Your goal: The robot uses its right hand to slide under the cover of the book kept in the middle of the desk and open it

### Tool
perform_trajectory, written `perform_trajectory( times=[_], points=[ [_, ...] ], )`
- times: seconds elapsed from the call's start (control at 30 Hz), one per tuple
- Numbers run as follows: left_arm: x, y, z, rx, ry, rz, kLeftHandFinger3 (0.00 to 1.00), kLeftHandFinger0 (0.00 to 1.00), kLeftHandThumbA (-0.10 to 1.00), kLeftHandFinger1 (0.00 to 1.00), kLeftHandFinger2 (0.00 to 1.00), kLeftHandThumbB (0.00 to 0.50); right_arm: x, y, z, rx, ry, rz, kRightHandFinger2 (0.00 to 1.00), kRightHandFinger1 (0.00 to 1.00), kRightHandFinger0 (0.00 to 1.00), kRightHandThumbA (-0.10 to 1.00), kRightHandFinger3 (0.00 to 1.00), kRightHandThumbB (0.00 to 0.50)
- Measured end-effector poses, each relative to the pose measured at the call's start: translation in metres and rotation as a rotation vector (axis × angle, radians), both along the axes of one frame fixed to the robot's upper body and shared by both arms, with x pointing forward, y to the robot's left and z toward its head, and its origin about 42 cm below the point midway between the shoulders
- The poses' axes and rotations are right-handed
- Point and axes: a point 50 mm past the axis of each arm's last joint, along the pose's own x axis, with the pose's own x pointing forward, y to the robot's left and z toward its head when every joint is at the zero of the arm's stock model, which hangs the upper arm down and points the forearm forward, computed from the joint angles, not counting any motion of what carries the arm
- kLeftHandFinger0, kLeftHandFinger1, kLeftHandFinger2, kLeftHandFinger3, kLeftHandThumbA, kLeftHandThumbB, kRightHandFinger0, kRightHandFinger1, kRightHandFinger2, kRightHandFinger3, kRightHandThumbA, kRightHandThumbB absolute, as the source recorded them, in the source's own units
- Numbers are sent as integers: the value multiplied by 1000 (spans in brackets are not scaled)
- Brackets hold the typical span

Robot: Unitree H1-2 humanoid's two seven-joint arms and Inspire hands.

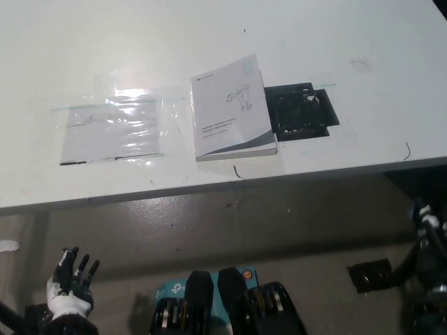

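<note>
A white book (232, 109) lies closed on the white desk (223, 42), its cover showing a line drawing and small text, its spine edge toward the left. My black right hand (427, 241) hangs low at the picture's right edge, below the desk's front edge and well away from the book; its fingers are too dark to read. My white left hand (71, 281) rests at the lower left, below the desk, fingers spread and holding nothing.
A clear plastic sleeve (115, 129) with paper inside lies left of the book. A black rectangular cutout (302, 112) with cables sits in the desk right beside the book. The desk's front edge (209, 190) runs across the picture, with grey floor below.
</note>
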Motion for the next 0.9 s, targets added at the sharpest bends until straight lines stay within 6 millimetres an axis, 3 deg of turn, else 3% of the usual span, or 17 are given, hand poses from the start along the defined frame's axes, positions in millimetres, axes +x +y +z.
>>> perform_trajectory(
  times=[0.07, 0.17, 0.43, 0.57, 0.63, 0.73, 0.83, 0.87, 0.9],
  points=[
    [0, 1, 0, 0, 0, 1, 944, 785, 851, 829, 911, 120, 5, 1, 12, 4, -23, 7, 1000, 1000, 1000, 1000, 1000, 195],
    [-1, 3, -1, 2, 3, 2, 984, 798, 872, 845, 951, 111, 14, 1, 29, -4, -57, 26, 1000, 1000, 1000, 1000, 1000, 228],
    [-3, 6, -3, -5, 5, 9, 1000, 823, 861, 843, 970, 75, 45, -1, 77, -63, -140, 73, 1000, 1000, 945, 1000, 1000, 221],
    [-4, 6, -4, -12, 5, 12, 1000, 829, 868, 848, 969, 69, 63, 16, 103, -90, -181, 137, 1000, 1000, 887, 1000, 1000, 251],
    [-4, 6, -4, -12, 6, 12, 1000, 817, 887, 847, 965, 67, 71, 25, 112, -106, -196, 167, 1000, 1000, 866, 1000, 1000, 223],
    [-5, 6, -6, -12, 9, 13, 1000, 819, 878, 847, 970, 75, 83, 36, 123, -124, -204, 201, 1000, 1000, 869, 1000, 1000, 183],
    [-7, 6, -7, -12, 12, 16, 1000, 835, 872, 867, 996, 71, 96, 47, 126, -131, -186, 231, 1000, 1000, 883, 1000, 1000, 191],
    [-7, 6, -7, -14, 12, 16, 978, 808, 827, 837, 954, 135, 100, 50, 126, -132, -178, 240, 1000, 1000, 931, 1000, 1000, 224],
    [-7, 6, -8, -17, 13, 17, 975, 808, 823, 838, 952, 139, 105, 55, 124, -133, -163, 255, 1000, 1000, 927, 1000, 1000, 226]
  ],
)
